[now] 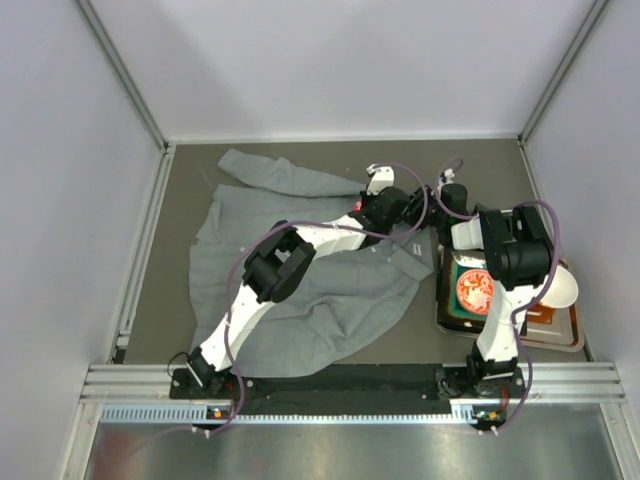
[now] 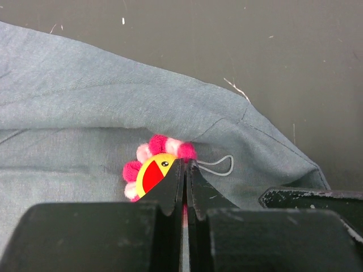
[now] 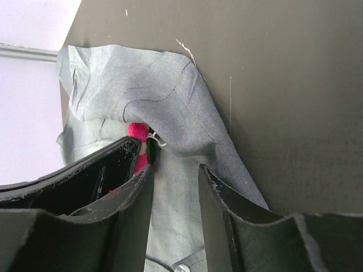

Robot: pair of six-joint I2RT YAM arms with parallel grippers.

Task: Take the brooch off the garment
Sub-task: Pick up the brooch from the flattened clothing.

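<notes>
One pink, yellow-centred flower brooch (image 2: 148,173) is seen at the tips of the near-shut left gripper (image 2: 185,165), hold untellable; the half-open right gripper (image 3: 174,175) is empty, the rumpled grey shirt (image 2: 85,107) just beyond; grasping is judged in hand; a surer pinch is needed.

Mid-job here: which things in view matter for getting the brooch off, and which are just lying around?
Part of the job:
- brooch
- garment
- left pincer, shut at the brooch
- right pincer, open over the fabric

Just lying about:
- tray
- tin with a red round design
- white bowl
</notes>
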